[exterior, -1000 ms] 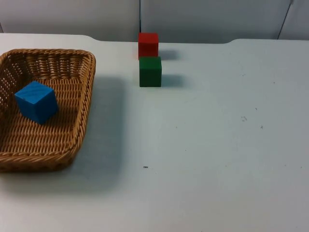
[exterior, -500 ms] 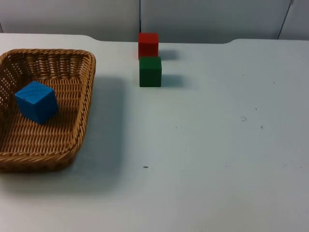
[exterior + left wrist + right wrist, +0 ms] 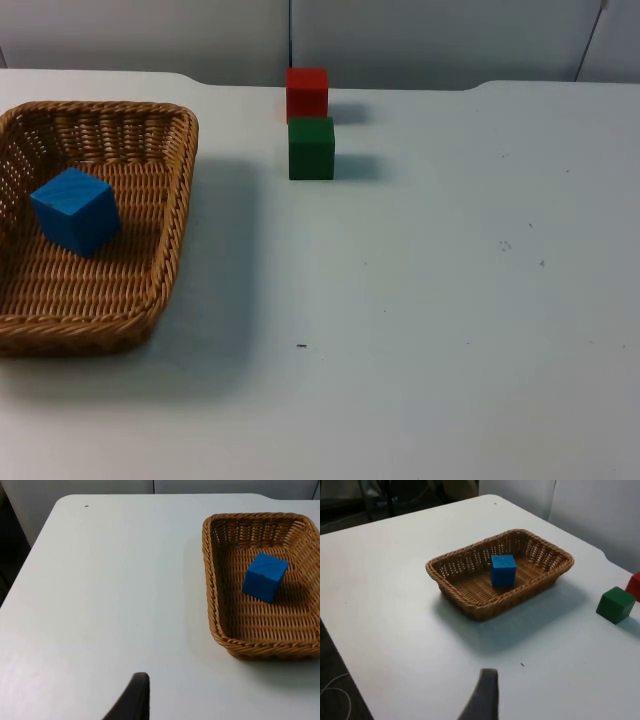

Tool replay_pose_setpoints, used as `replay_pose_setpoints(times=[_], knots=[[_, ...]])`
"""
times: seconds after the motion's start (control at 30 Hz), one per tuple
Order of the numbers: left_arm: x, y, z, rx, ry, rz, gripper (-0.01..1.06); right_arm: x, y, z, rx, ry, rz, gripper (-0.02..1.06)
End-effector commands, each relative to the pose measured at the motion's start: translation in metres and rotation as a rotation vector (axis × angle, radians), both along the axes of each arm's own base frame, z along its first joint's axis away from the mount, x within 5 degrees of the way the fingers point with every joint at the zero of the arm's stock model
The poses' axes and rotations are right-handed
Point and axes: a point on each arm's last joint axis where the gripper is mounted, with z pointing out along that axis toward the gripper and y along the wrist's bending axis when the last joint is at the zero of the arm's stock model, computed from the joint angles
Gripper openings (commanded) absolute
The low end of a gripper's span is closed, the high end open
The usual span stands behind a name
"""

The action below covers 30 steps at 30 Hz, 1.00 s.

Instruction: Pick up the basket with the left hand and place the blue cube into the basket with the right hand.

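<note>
The blue cube [image 3: 76,211] sits inside the wicker basket [image 3: 176,215], resting on the woven floor toward the basket's middle and turned a little askew to the walls, touching none of them — the placing part of the task looks already done. The cube is a solid, matte block with crisp edges and flat faces, the sort that should grip easily. The basket is a shallow rectangular tray of tan woven cane with rounded corners, a braided rim and slightly flared, open-weave walls; it stands flat on the white table [image 3: 450,300] at the left arm's side, casting a soft shadow toward the centre. From the left wrist view the cube [image 3: 265,577] and basket [image 3: 212,605] lie well apart from the left gripper [image 3: 132,700], of which a single black fingertip shows above bare table; whether its pincer is wide or narrow I cannot tell. The right gripper [image 3: 482,695] likewise shows one dark fingertip, set well back from the basket [image 3: 470,605] and the cube [image 3: 503,569] within it, and its pincer's state cannot be told either. Both arms appear drawn back, waiting. Beyond the basket, near the grey partition wall [image 3: 430,40], a green cube [image 3: 311,148] stands just in front of a red cube [image 3: 307,93], nearly touching — bystanders, probably distractors, well apart from the basket.
</note>
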Motion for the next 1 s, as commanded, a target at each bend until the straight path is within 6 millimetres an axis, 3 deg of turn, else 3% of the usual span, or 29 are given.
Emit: replay_pose_setpoints(times=[0.0,0.53,0.97], knots=[[0.001,0.0,-0.001,-0.001,-0.01,-0.005,0.98,-0.006,-0.008,-0.004,-0.013,0.026,-0.016,0.77],[0.001,-0.003,-0.001,0.014,-0.008,-0.055,0.98,-0.038,-0.05,-0.022,0.004,0.095,-0.069,0.77],[0.001,-0.005,-0.001,0.025,-0.007,-0.081,0.98,-0.039,-0.055,-0.027,-0.036,0.098,-0.09,0.77]])
